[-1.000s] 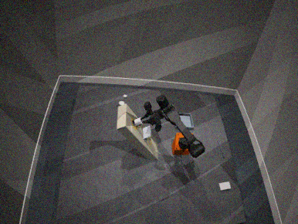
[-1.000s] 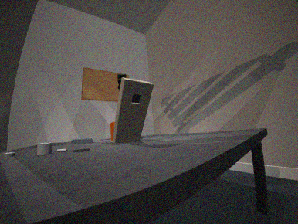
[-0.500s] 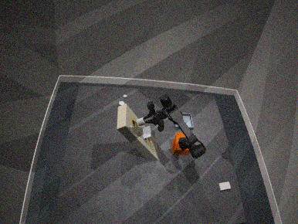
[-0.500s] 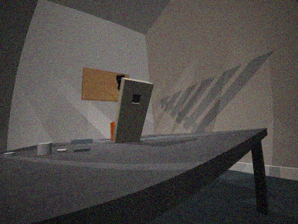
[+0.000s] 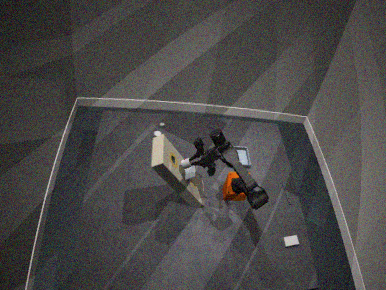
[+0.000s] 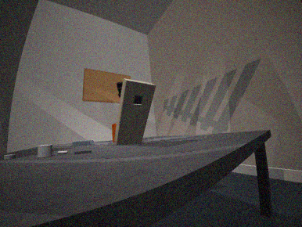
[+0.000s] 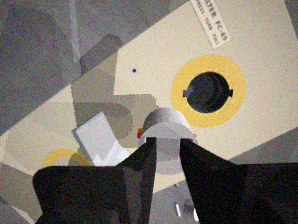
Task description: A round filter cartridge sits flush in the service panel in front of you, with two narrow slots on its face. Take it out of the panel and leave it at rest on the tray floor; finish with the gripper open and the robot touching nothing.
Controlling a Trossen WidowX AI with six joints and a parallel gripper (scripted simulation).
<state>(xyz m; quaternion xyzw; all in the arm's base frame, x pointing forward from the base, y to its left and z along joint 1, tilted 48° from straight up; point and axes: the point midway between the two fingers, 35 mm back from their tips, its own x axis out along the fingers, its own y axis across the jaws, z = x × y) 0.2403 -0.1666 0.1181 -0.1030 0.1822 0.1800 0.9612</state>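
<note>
The jaws gripped the gray filter point(image 7: 165, 131), held just off the panel point(image 7: 150, 75), its yellow-ringed socket point(image 7: 208, 91) empty.
</note>
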